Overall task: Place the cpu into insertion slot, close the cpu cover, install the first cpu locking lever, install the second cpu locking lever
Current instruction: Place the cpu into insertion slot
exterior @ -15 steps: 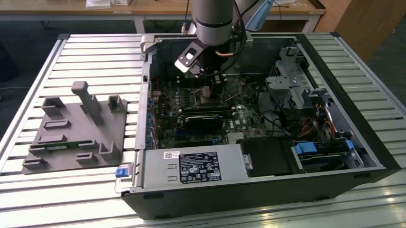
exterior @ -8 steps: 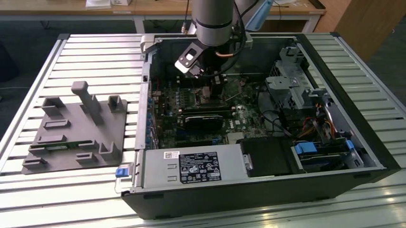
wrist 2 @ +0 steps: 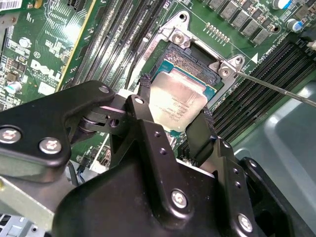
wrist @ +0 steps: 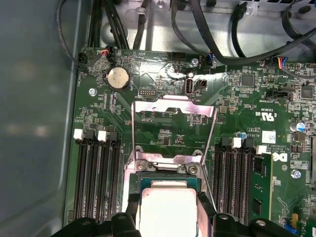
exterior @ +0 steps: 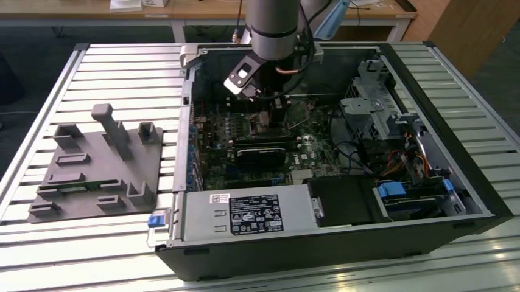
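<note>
The arm (exterior: 272, 24) is pictured poised over the far half of an open computer case (exterior: 325, 249), which is laid on a slatted table (exterior: 49, 255) to the exterior view's right of a grey fixture (exterior: 97, 164). In the second wrist view the gripper (wrist 2: 174, 101) is shown set wide around the cpu (wrist 2: 182, 96). Its black fingers (wrist 2: 197, 133) are laid against two opposite edges of the chip, so a grip is judged to be held. The cpu is seen over the insertion slot (wrist 2: 190, 53), not yet inside its black rim; bare contacts can be seen past its far edge. In the first wrist view the cpu cover (wrist: 173, 105) is seen open, tilted up from the motherboard (wrist: 256, 98) just beside the slot, and long memory slots (wrist: 96, 182) are ranged on either side of the socket. A thin locking lever (wrist 2: 276, 88) is shown clear of the frame. The placement is judged best served if the chip is kept level, with its edges parallel to the rim. It should be brought down straight, without sideways drag or pressing, so that the contacts beneath are spared. The fingers are best eased apart only once the chip is seen to lie flush within the rim on every side.
</note>
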`<act>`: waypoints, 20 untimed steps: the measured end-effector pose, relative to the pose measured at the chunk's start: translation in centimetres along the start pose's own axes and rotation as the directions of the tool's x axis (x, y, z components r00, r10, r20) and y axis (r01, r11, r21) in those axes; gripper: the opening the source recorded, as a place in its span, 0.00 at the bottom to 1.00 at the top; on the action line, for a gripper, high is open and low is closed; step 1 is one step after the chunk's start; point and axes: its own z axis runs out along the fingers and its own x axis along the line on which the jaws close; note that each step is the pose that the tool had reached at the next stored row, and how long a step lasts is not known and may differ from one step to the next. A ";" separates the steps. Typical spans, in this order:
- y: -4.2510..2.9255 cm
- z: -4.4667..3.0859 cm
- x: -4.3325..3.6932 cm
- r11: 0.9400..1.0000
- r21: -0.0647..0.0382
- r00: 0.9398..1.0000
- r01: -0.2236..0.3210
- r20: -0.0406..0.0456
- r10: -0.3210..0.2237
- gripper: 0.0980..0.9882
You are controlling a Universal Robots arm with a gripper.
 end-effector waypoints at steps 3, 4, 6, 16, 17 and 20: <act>-0.01 0.16 0.02 1.000 0.000 1.000 -0.006 0.000 0.006 0.49; -0.03 0.21 0.03 1.000 0.000 1.000 -0.008 0.001 0.008 0.49; -0.10 0.29 0.08 1.000 0.000 1.000 -0.016 0.001 0.016 0.49; -0.33 0.79 0.23 0.999 0.001 0.999 -0.041 0.003 0.041 0.49; -0.34 0.85 0.24 0.999 0.001 0.999 -0.041 0.003 0.041 0.49; -0.38 1.01 0.26 0.999 0.001 0.999 -0.041 0.003 0.041 0.49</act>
